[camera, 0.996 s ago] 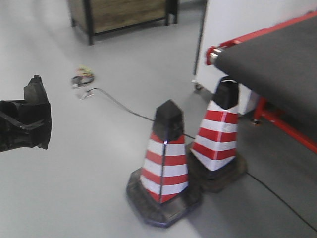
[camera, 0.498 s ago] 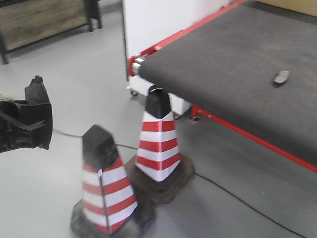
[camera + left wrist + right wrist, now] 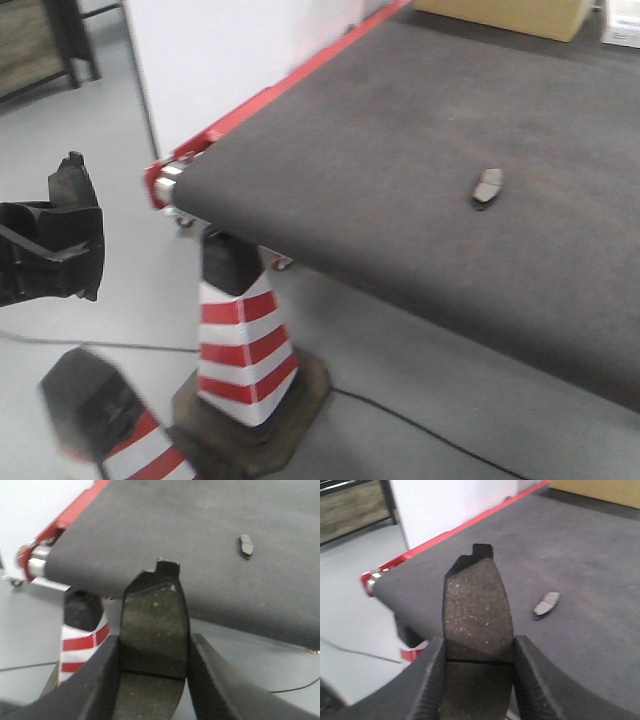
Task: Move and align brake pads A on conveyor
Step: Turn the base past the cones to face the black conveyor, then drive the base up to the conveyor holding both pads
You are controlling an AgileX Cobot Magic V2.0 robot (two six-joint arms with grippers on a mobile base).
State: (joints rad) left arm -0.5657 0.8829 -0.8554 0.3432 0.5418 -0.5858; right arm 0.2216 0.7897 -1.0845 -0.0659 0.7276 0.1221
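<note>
The conveyor point(image 3: 400, 170) fills the upper right of the front view, a dark felt-like belt with a red rail. One brake pad point(image 3: 487, 186) lies on it, small and grey; it also shows as a pad on the belt point(image 3: 245, 545) in the left wrist view and as a lying pad point(image 3: 546, 604) in the right wrist view. My left gripper point(image 3: 154, 645) is shut on a second brake pad point(image 3: 155, 620), held upright short of the belt's edge point(image 3: 150, 587). My right gripper point(image 3: 479, 650) is shut on a third brake pad point(image 3: 477, 605), over the belt's near corner.
Two red-and-white traffic cones stand on the grey floor, one cone point(image 3: 240, 330) under the belt's corner and a blurred cone point(image 3: 100, 425) at the bottom left. A white panel point(image 3: 220, 50) stands behind the conveyor's end. A cable point(image 3: 420, 430) runs across the floor. A cardboard box point(image 3: 510, 15) sits beyond the belt.
The front view has swung toward the conveyor: the cones slid left and down, and the belt with its lying pad now fills the right. The black arm part at left keeps its place.
</note>
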